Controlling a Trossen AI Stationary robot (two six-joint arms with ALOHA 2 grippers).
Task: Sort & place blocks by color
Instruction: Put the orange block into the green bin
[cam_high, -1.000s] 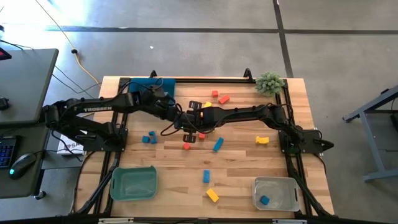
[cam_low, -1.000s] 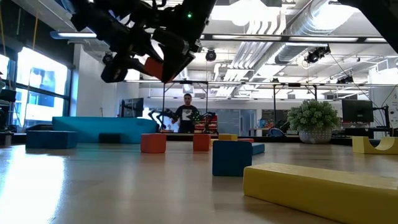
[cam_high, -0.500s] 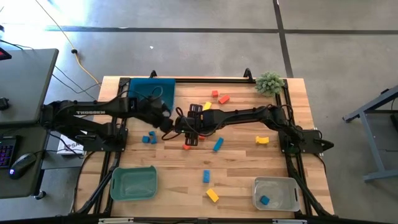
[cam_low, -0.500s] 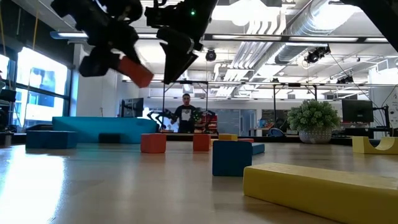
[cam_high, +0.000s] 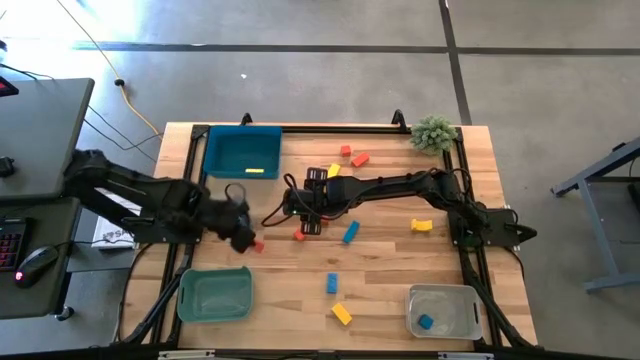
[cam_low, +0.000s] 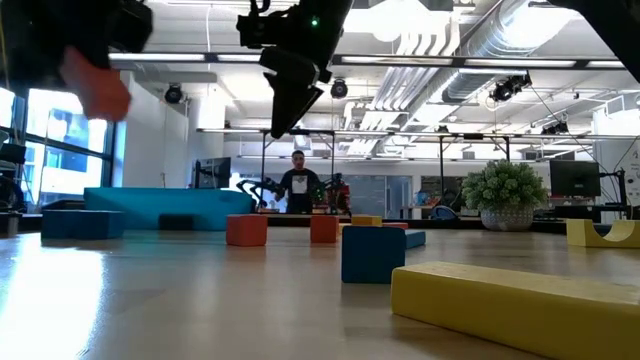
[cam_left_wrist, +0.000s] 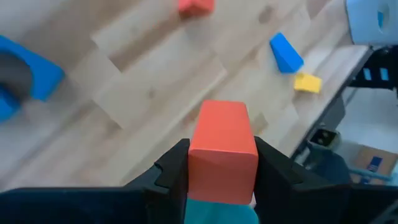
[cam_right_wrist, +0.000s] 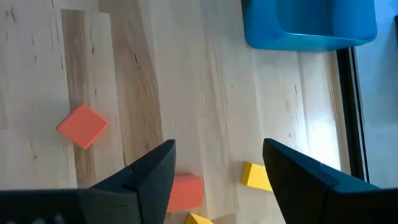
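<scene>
My left gripper (cam_high: 250, 240) (cam_left_wrist: 222, 155) is shut on a red-orange block (cam_left_wrist: 222, 149) (cam_high: 257, 245), in the air over the table's left half, beyond the green tray (cam_high: 214, 295). In the low view the block (cam_low: 95, 85) shows blurred at the upper left. My right gripper (cam_high: 303, 212) (cam_right_wrist: 217, 149) hangs open over the table's middle, pointing down, above loose red-orange blocks (cam_right_wrist: 82, 124) (cam_right_wrist: 183, 190) and a yellow one (cam_right_wrist: 255, 175). More blocks lie flat about the table: blue (cam_high: 350, 232) (cam_high: 331, 283), yellow (cam_high: 422, 226) (cam_high: 342, 314), red-orange (cam_high: 298, 235) (cam_high: 360, 159). My left gripper pinches the red-orange block between its two fingers (cam_left_wrist: 174, 174), which lie on two opposite side faces (cam_left_wrist: 249, 165). The block's free end sticks out past the fingertips. It comes slanting down from the table's left side and holds the block lifted clear of the wood.
A blue tray (cam_high: 243, 152) at the far left holds a yellow block (cam_high: 254, 171). A grey tray (cam_high: 443, 310) at the near right holds a blue block (cam_high: 426, 322). A potted plant (cam_high: 434, 132) stands at the far right corner. A person (cam_low: 298, 185) stands far behind the table.
My left gripper, which was at my right gripper over the table's middle a second ago, has drawn back toward the table's left and near side, carrying the red-orange block with it. My right gripper has stayed over the middle.
</scene>
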